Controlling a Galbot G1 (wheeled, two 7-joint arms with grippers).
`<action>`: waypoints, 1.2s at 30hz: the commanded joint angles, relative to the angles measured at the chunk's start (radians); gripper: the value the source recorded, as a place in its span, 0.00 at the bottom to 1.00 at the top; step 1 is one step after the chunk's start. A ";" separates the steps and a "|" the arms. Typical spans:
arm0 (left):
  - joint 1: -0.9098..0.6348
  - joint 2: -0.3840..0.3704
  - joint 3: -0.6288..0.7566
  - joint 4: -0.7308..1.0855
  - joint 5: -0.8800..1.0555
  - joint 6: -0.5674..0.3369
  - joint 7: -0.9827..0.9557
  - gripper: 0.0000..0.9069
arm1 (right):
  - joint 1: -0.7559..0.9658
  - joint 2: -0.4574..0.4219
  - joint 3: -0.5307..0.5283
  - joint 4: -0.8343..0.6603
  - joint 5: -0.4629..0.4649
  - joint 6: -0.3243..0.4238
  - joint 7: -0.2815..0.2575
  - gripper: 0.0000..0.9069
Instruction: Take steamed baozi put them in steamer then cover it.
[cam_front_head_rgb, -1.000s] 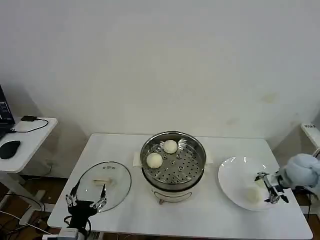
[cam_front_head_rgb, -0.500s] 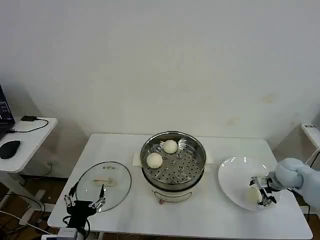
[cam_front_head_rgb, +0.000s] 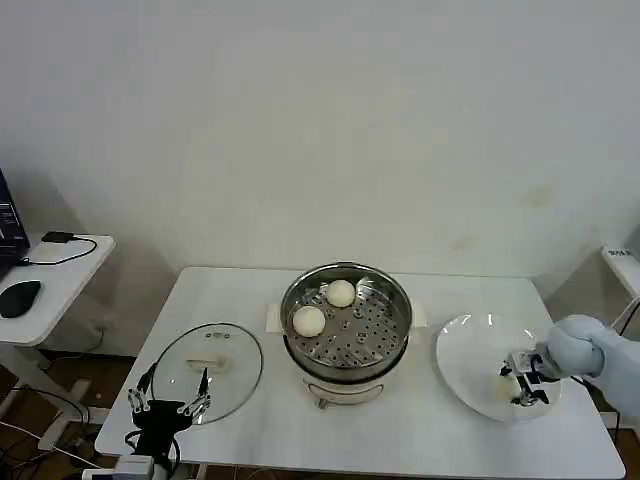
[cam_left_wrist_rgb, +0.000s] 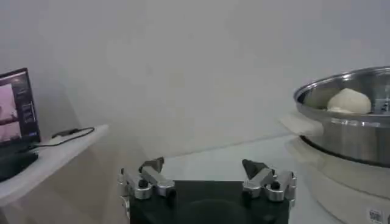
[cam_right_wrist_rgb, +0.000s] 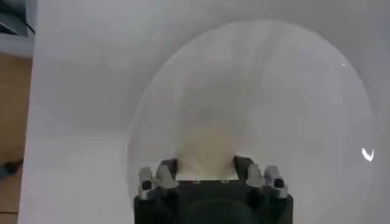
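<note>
White wall stands behind a white table, with a side desk further to the robot's left carrying a mouse and a cable.

At the table's near left edge hangs the left gripper, its fingers spread wide with nothing between them. Just beyond its fingertips lies the cover, flat on the table, pale handle up. From the left wrist view, the steamer rises past that gripper on its inward side, one bun showing over the rim.

Between the two grippers, at the table's middle, sits the steamer on its white base. Two steamed baozi rest on the perforated tray, toward the side nearer the left gripper and the back.

Right of the steamer is a white plate. The right gripper is low over the plate's right part, fingers set either side of a baozi. In the right wrist view the bun fills the gap between the fingers of that gripper, which stand narrow against it; whether they press it I cannot tell.
</note>
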 joint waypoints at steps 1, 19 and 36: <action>-0.007 0.006 -0.002 0.003 -0.006 0.000 -0.001 1.00 | 0.180 -0.061 -0.067 0.090 0.063 -0.022 -0.017 0.70; -0.030 0.014 0.003 0.008 -0.016 0.000 -0.001 1.00 | 0.834 0.092 -0.380 0.101 0.259 -0.021 -0.034 0.71; -0.015 -0.012 -0.021 0.005 -0.010 -0.002 -0.002 1.00 | 0.924 0.467 -0.589 0.207 0.260 0.187 0.106 0.71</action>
